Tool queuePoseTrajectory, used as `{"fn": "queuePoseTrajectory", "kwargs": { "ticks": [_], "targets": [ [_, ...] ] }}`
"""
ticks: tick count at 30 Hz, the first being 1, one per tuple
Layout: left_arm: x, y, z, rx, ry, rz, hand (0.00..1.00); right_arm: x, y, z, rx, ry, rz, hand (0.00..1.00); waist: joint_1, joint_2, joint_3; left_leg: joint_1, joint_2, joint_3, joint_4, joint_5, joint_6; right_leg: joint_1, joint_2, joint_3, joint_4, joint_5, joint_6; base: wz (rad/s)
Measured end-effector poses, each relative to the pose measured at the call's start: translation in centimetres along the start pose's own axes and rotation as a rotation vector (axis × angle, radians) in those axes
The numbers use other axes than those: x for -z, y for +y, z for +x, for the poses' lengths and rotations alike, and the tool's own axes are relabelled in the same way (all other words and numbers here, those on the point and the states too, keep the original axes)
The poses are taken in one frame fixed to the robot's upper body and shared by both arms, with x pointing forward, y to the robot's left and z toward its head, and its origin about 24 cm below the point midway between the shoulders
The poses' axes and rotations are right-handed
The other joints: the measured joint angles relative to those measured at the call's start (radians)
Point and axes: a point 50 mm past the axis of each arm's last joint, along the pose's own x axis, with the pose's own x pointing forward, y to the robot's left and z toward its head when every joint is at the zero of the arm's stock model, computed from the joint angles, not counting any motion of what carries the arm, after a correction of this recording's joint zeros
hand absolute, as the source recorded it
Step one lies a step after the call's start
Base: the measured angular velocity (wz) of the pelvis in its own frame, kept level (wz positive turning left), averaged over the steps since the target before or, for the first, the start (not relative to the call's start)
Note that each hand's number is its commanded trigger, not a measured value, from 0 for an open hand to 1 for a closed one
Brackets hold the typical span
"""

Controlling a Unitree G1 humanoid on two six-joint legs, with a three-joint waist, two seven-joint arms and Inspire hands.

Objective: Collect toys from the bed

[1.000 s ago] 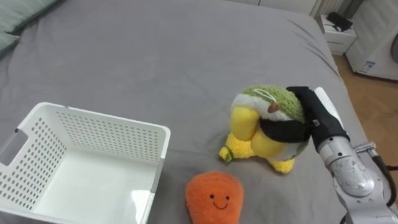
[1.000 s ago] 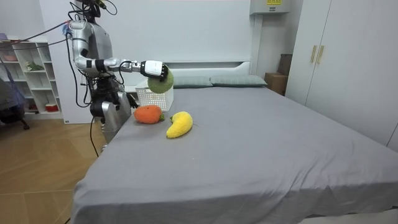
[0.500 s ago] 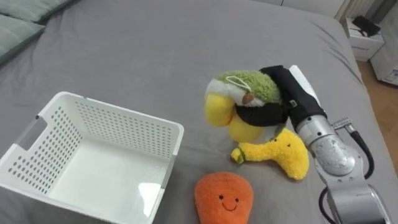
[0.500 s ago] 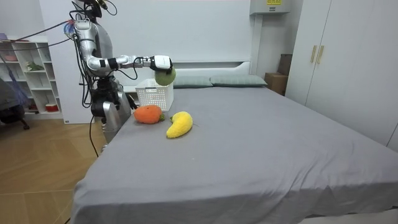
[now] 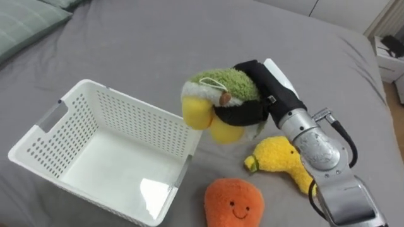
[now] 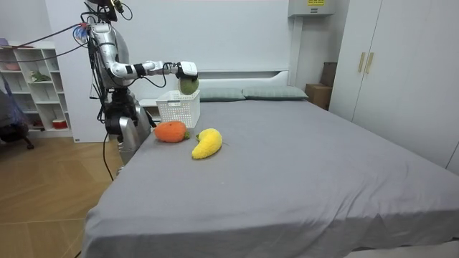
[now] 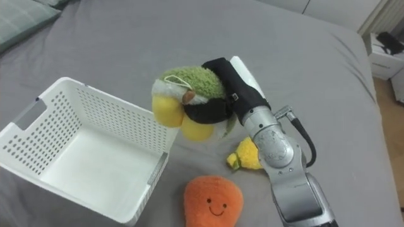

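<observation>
The round green and yellow plush toy (image 5: 214, 104) hangs in the air, held by the robot's black right hand (image 5: 268, 94). The fingers (image 5: 240, 115) curl round its middle and cover a band of it, so its right side and back are hidden. A thin loop of cord lies on its fuzzy green top.

In the eye views the toy overlaps the right far corner of the white perforated plastic basket (image 5: 139, 126). Whether it is over the inside or just beside the rim cannot be told there. The room view shows the toy (image 6: 188, 85) just above the basket's (image 6: 178, 110) top edge and clear of it.

The basket sits on the grey bed sheet (image 5: 158, 38).

Near the basket's right side lies a yellow banana-shaped plush (image 5: 278, 157). The robot's forearm crosses its right end, and in the right eye view little more than its left tip (image 7: 243, 154) is seen. An orange plush with a smiling face (image 5: 233, 202) lies nearest the robot, cut off by the lower edge. The room view gives both whole, the orange one (image 6: 171, 131) and the yellow one (image 6: 206, 143) just beside each other.

That view also places the robot at the bed's corner on the room view's left. A pale green pillow (image 5: 25, 19) is cut off at the upper left corner.
</observation>
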Motion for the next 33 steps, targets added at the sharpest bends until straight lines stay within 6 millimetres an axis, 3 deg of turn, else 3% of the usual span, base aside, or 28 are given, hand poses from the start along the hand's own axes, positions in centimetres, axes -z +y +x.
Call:
{"fn": "queuePoseTrajectory", "kwargs": {
  "ticks": [7,14,15,16,17,22,33],
  "targets": [
    [0.0,0.5,0.2,-0.006,-0.006,0.005,0.00,-0.5,0.2,0.4,-0.002,-0.020,-0.011,1.00,0.019,-0.018,0.0043,-0.012,-0.007,-0.024,0.002,0.007,0.002,-0.002,-0.003,-0.034,-0.002,0.000,0.000,0.11],
    [-0.1,1.0,0.4,-0.009,-0.019,0.004,0.00,0.4,1.0,0.6,-0.030,0.023,-0.007,1.00,0.060,-0.031,0.0058,-0.015,-0.014,-0.040,0.003,0.012,0.005,0.001,-0.009,-0.051,-0.001,-0.001,0.002,0.07],
    [0.0,1.1,0.3,-0.011,-0.017,0.004,0.00,0.4,1.2,0.6,-0.040,0.025,-0.014,0.73,0.068,-0.033,0.0050,-0.015,-0.014,-0.043,0.003,0.012,0.005,0.002,-0.009,-0.052,-0.001,-0.001,0.002,0.09],
    [0.2,1.1,0.3,-0.009,-0.012,0.005,0.00,0.4,1.5,0.7,-0.054,0.024,-0.022,0.63,0.070,-0.033,0.0050,-0.015,-0.015,-0.050,0.005,0.012,0.006,0.005,-0.010,-0.061,-0.001,-0.001,0.002,0.12],
    [0.2,1.1,0.3,-0.009,-0.009,0.006,0.00,0.4,1.7,0.7,-0.064,0.023,-0.023,0.01,0.071,-0.033,0.0052,-0.016,-0.016,-0.052,0.005,0.012,0.006,0.005,-0.010,-0.064,-0.001,-0.001,0.002,0.13],
    [0.8,1.0,0.2,-0.009,0.004,0.023,0.00,0.9,2.9,0.9,-0.114,0.054,-0.063,0.00,0.087,-0.031,0.0071,-0.029,-0.018,-0.064,0.016,0.012,0.005,0.002,-0.010,-0.076,-0.001,0.000,0.002,0.09],
    [1.1,1.0,0.1,-0.015,0.003,0.053,0.00,0.7,3.3,1.0,-0.126,0.051,-0.064,0.00,0.094,-0.021,0.0138,-0.041,-0.028,-0.097,0.019,0.022,0.006,0.004,-0.016,-0.106,-0.002,-0.001,0.003,0.09]
  ]
}}
